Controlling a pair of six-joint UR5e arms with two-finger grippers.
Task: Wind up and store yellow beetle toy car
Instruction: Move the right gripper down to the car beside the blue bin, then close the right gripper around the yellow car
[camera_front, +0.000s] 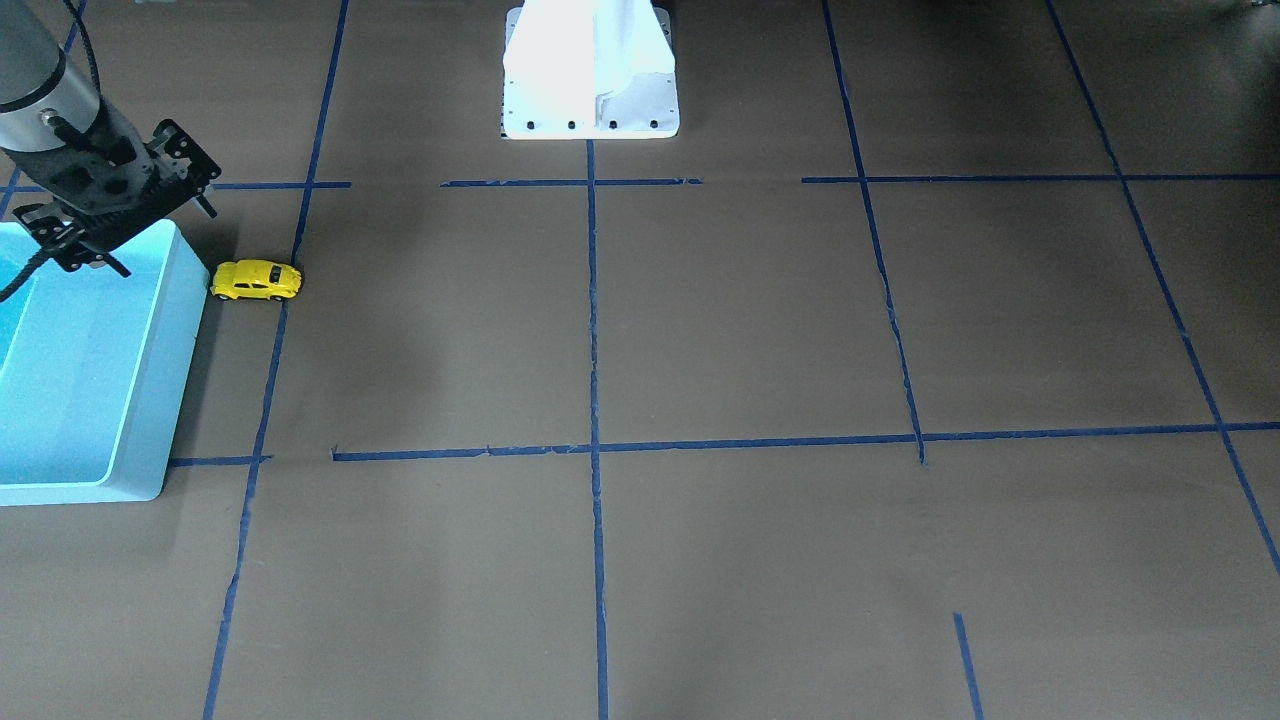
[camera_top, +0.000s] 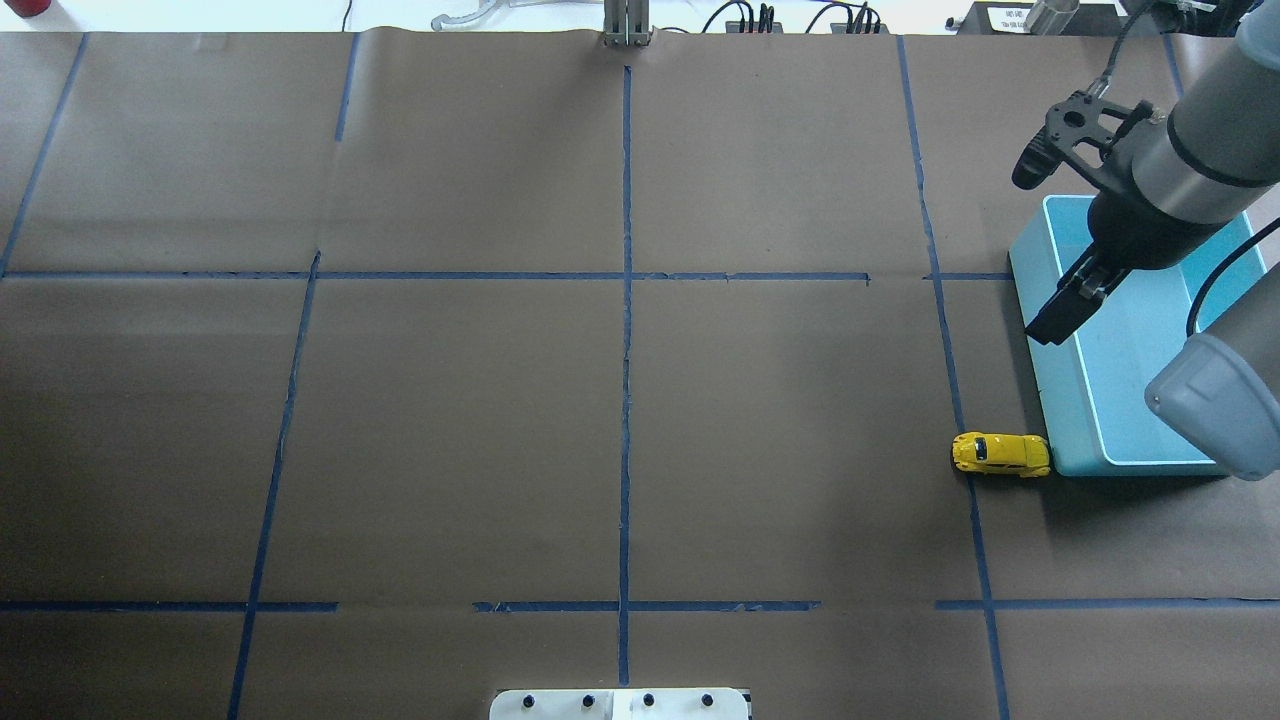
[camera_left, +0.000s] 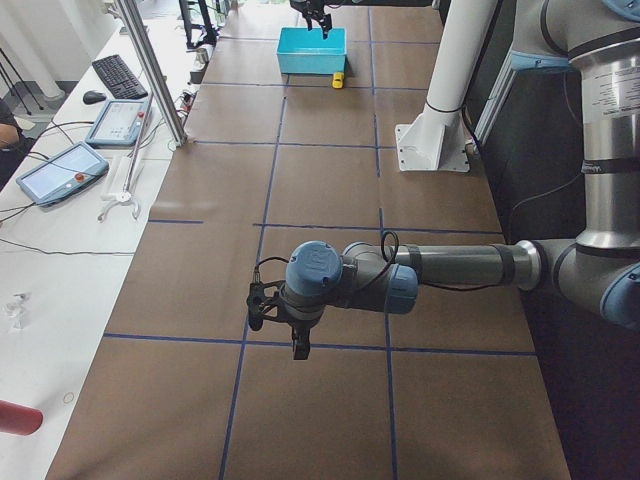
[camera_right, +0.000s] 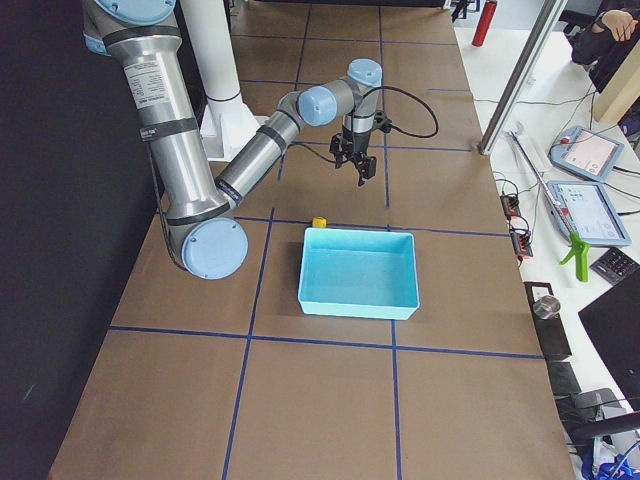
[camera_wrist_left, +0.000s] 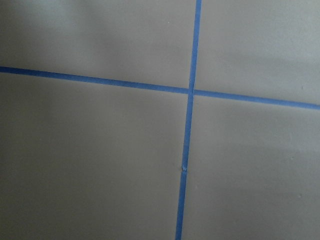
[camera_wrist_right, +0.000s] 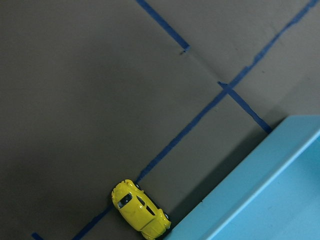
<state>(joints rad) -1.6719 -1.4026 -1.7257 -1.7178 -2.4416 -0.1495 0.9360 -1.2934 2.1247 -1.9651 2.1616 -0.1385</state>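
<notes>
The yellow beetle toy car (camera_front: 256, 280) stands on its wheels on the brown table, touching or nearly touching the outer wall of the light blue bin (camera_front: 150, 380). It also shows in the overhead view (camera_top: 1000, 454) and in the right wrist view (camera_wrist_right: 140, 210). My right gripper (camera_top: 1060, 310) hangs high over the bin's (camera_top: 1060, 390) inner edge, apart from the car, open and empty. My left gripper (camera_left: 295, 340) shows only in the exterior left view, high over the table at the far end from the car; I cannot tell whether it is open or shut.
Blue tape lines (camera_top: 626, 300) mark a grid on the brown paper. The robot's white base (camera_front: 590, 80) stands at the table's edge. The bin's inside (camera_right: 360, 265) holds nothing. Tablets and cables lie on the side bench (camera_left: 60, 170).
</notes>
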